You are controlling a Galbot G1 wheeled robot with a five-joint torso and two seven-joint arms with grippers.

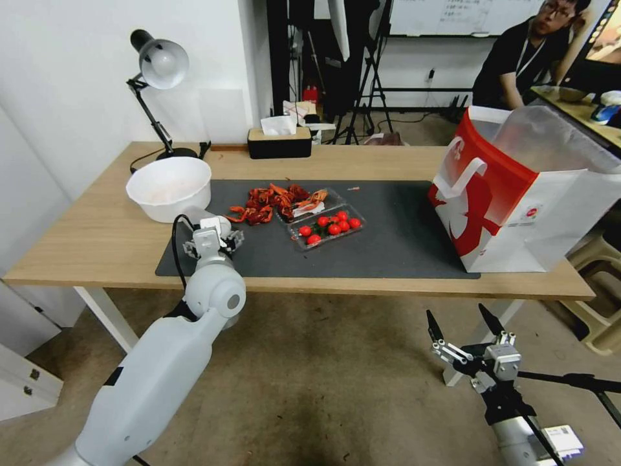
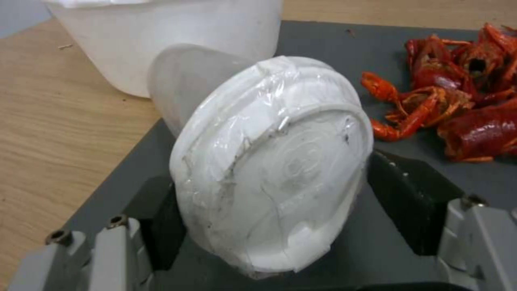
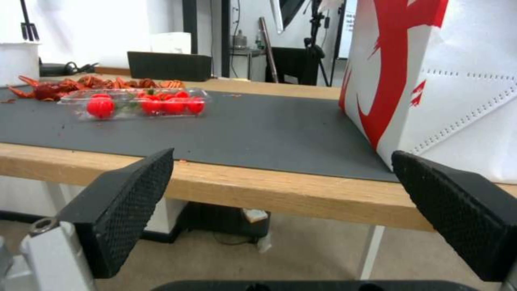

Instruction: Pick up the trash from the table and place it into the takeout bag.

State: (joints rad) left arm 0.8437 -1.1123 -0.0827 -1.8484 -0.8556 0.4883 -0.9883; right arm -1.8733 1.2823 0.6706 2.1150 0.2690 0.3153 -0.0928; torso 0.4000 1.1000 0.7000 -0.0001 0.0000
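A frosted lidded cup (image 2: pixel 269 169) lies on its side on the dark mat (image 2: pixel 323 52), lid toward the wrist camera. My left gripper (image 2: pixel 272 178) is closing on it, with a black finger pad (image 2: pixel 409 202) at each side of the lid. In the head view that gripper (image 1: pixel 217 228) sits at the mat's near left corner and the wrist hides part of the cup. Red crayfish shells (image 1: pixel 272 199) and a clear tray of tomatoes (image 1: pixel 326 225) lie mid-mat. The red and white takeout bag (image 1: pixel 517 194) stands open at the table's right end. My right gripper (image 1: pixel 462 330) hangs open below the table edge.
A white bowl (image 1: pixel 169 188) stands just behind the cup, close to the left gripper. A black tissue box (image 1: pixel 279 142) and a desk lamp (image 1: pixel 158 65) are at the back of the table (image 1: pixel 97 239). Bare mat lies between the tray and the bag.
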